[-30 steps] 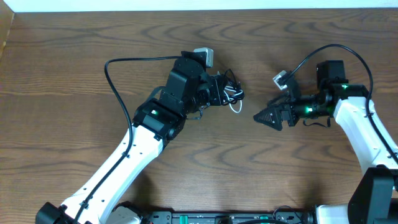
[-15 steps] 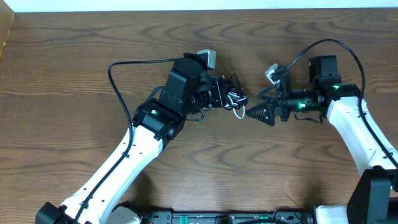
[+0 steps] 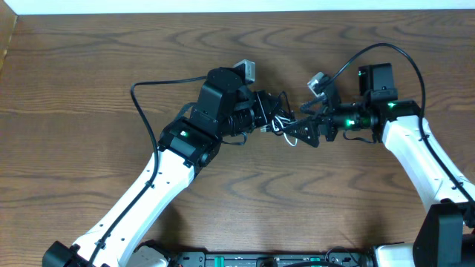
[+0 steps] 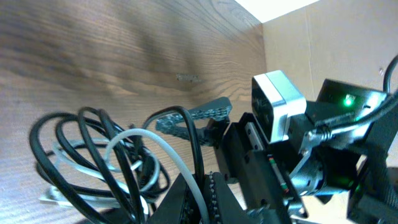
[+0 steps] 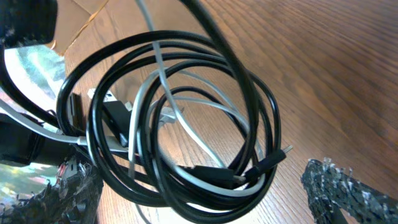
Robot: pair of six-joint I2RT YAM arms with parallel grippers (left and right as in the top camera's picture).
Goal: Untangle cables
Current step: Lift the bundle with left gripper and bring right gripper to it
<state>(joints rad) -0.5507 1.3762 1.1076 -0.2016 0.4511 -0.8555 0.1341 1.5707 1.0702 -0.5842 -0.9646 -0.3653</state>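
The cables, a black cord (image 5: pixel 249 93) and a white cord (image 5: pixel 205 102), are coiled together in one small tangled bundle (image 3: pixel 282 119) at the table's middle. My left gripper (image 3: pixel 269 117) is shut on the bundle's left side. In the left wrist view its jaws (image 4: pixel 202 198) pinch a white strand and a black strand, and the loops (image 4: pixel 93 155) hang out beyond them. My right gripper (image 3: pixel 298 133) is open at the bundle's right side. In the right wrist view the bundle's lower part lies between the spread fingers (image 5: pixel 348 193) of this gripper (image 5: pixel 205 208), touching neither.
The left arm's thick black wire (image 3: pixel 145 85) arcs over the table to the left. The right arm's wire (image 3: pixel 393 52) loops above its wrist. The wooden table (image 3: pixel 89 44) ends at a white strip along the far edge.
My right gripper has moved left and a little up, from well clear of the bundle to right beside it, still open. The left gripper has kept its grip and hardly shifted.
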